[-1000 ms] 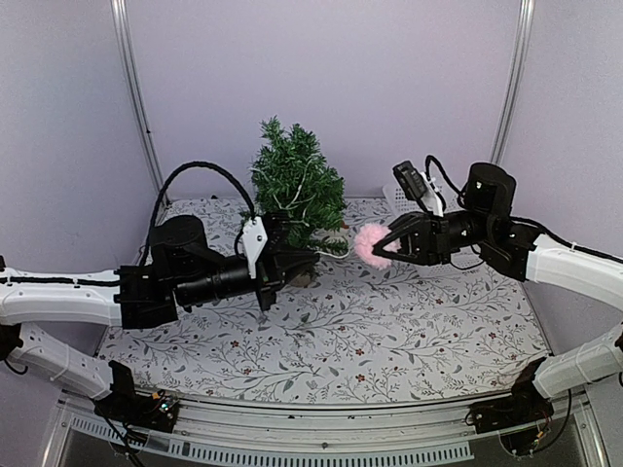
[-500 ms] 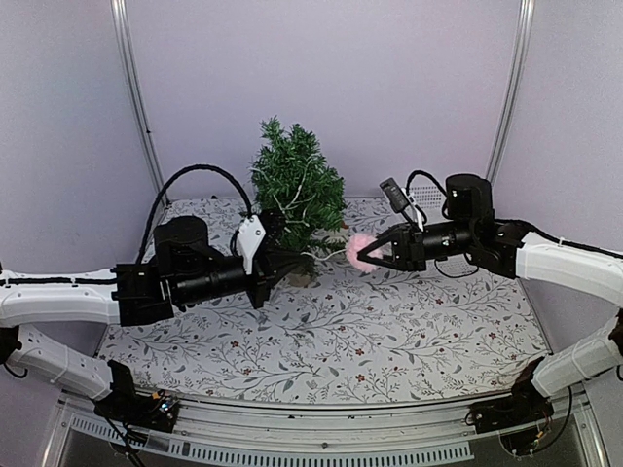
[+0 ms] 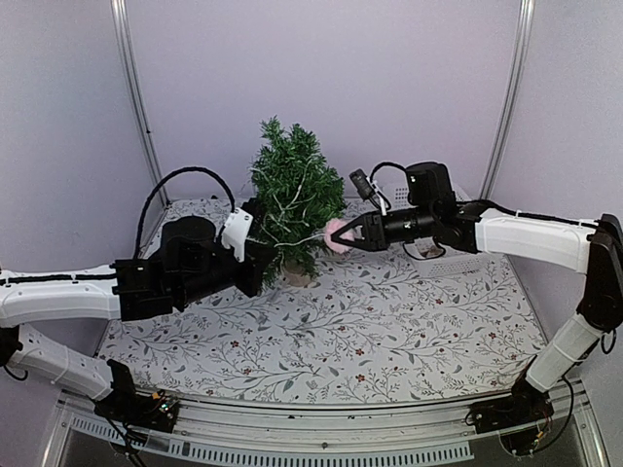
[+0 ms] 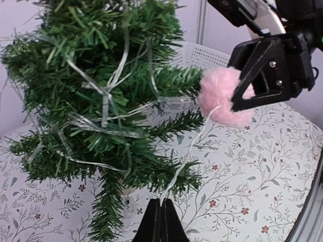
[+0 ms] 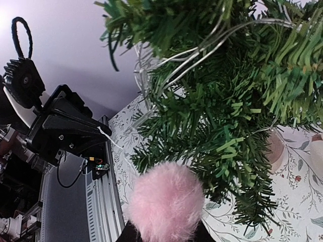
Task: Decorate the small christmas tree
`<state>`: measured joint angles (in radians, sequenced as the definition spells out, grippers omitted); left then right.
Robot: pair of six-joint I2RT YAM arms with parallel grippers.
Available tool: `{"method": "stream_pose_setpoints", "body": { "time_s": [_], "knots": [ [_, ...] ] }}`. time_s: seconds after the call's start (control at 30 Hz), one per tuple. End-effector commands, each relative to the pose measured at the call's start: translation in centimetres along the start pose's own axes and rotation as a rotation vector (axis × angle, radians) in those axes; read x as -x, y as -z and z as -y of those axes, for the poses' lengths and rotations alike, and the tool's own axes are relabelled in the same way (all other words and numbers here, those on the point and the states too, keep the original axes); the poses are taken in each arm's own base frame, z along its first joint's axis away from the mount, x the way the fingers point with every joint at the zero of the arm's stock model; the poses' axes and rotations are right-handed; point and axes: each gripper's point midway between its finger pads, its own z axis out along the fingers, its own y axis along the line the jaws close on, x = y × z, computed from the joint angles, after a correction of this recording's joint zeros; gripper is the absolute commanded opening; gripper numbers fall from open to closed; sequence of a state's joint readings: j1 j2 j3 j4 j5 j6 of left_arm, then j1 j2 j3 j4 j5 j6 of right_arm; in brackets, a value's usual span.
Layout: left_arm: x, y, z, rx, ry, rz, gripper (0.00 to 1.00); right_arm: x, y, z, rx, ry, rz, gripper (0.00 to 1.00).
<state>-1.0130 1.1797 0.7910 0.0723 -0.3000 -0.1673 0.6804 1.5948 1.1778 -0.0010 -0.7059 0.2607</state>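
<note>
Right now your right gripper (image 3: 347, 234) is clamped on a fluffy pink pom-pom (image 4: 222, 96), with a black finger (image 4: 262, 70) on either side of it. The ball is held in the air in front of the right side of the small christmas tree (image 3: 292, 199), level with its lower half. Your left gripper (image 4: 160, 219) has its fingers flat together, pinching the end of a thin silvery wire (image 4: 189, 151). The wire rises from their tips toward the pom-pom and ends at it. That gripper sits at the tree's left front, about level with the pom-pom. The tree stands upright near the back of the table (image 3: 389, 331) with its floral-print cover, between your two arms. A white mesh basket (image 4: 202, 53) lies behind the tree, toward the right arm.
</note>
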Motion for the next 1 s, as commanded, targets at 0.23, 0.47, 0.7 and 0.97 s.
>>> {"method": "stream_pose_setpoints", "body": {
  "time_s": [0.23, 0.47, 0.7, 0.97],
  "knots": [
    [-3.5, -0.4, -2.8, 0.107, 0.059, -0.122, 0.0, -1.1, -2.8, 2.2, -0.081, -0.028, -0.053, 0.0],
    [-6.3, -0.8, -1.4, 0.034, 0.057, -0.207, 0.0, -2.4, -3.4, 2.3, -0.078, -0.026, -0.088, 0.0],
    [-7.6, -2.1, 1.6, -0.066, -0.01, -0.297, 0.0, -2.9, -4.1, 2.3, -0.073, -0.034, -0.099, 0.0],
    [-6.0, -4.3, 5.5, -0.185, -0.031, -0.307, 0.0, -3.0, -4.3, 2.3, -0.073, -0.034, -0.099, 0.0]
  ]
}}
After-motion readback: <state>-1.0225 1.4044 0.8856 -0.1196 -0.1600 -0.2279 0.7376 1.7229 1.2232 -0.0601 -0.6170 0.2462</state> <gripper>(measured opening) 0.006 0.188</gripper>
